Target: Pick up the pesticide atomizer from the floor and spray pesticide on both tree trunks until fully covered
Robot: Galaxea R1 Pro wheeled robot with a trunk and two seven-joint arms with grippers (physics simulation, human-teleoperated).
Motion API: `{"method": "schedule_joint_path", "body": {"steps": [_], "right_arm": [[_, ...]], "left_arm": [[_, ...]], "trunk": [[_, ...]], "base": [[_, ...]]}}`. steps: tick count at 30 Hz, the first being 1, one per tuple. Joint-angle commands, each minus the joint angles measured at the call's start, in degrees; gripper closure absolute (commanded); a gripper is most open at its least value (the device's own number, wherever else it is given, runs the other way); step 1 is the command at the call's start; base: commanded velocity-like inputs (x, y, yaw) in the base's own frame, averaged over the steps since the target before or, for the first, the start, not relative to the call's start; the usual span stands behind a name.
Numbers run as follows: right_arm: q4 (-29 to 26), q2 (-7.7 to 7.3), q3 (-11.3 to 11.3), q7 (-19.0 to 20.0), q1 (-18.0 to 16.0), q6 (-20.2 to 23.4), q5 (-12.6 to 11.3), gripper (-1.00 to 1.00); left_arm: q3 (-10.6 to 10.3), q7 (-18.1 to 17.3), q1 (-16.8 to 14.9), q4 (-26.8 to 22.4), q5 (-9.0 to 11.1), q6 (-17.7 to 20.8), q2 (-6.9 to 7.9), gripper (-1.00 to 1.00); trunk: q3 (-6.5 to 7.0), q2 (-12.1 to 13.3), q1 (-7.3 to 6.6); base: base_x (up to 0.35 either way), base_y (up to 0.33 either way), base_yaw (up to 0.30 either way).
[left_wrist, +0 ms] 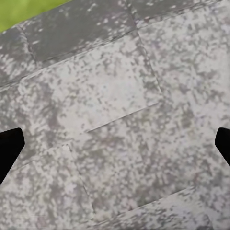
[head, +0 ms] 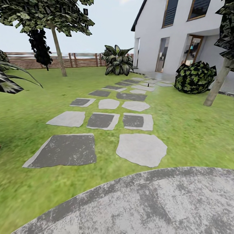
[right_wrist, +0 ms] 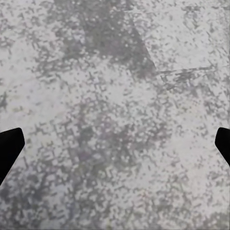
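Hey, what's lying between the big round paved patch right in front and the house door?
In the head view, a path of grey stepping stones set in the lawn runs from the round paving toward the house.

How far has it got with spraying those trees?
Nothing looks done yet. The robot stands on grey stone paving facing a stepping-stone path across the lawn. Both wrist cameras look down at stone, with the left gripper and right gripper spread wide and empty. Finding the atomizer and spraying both trunks remain.
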Motion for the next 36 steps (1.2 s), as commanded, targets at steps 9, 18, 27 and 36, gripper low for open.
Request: {"method": "schedule_joint_path", "body": {"steps": [9,18,27,36], "right_arm": [[0.05,0.0,-0.01,-0.02,-0.03,-0.18,0.0,-1.0],[0.1,0.0,-0.01,-0.02,-0.03,-0.18,0.0,-1.0],[0.08,0.0,-0.01,-0.02,-0.03,-0.18,0.0,-1.0],[0.11,0.0,-0.07,-0.02,-0.03,-0.18,0.02,-1.0]], "left_arm": [[0.08,0.0,0.01,0.05,0.11,-0.19,-0.1,-1.0],[0.07,0.0,0.0,0.05,0.11,-0.19,-0.1,-1.0],[0.08,0.01,-0.02,-0.02,0.11,-0.19,-0.1,-1.0],[0.17,0.08,-0.04,0.04,0.19,-0.12,-0.03,-1.0]], "trunk": [[-1.82,-3.64,1.97],[-4.2,-7.25,3.95],[-5.42,-8.45,4.61],[-5.48,-8.45,4.61]], "base": [[0.0,0.0,0.0],[0.0,0.0,0.0],[0.0,0.0,0.0],[0.169,0.0,0.0]]}}
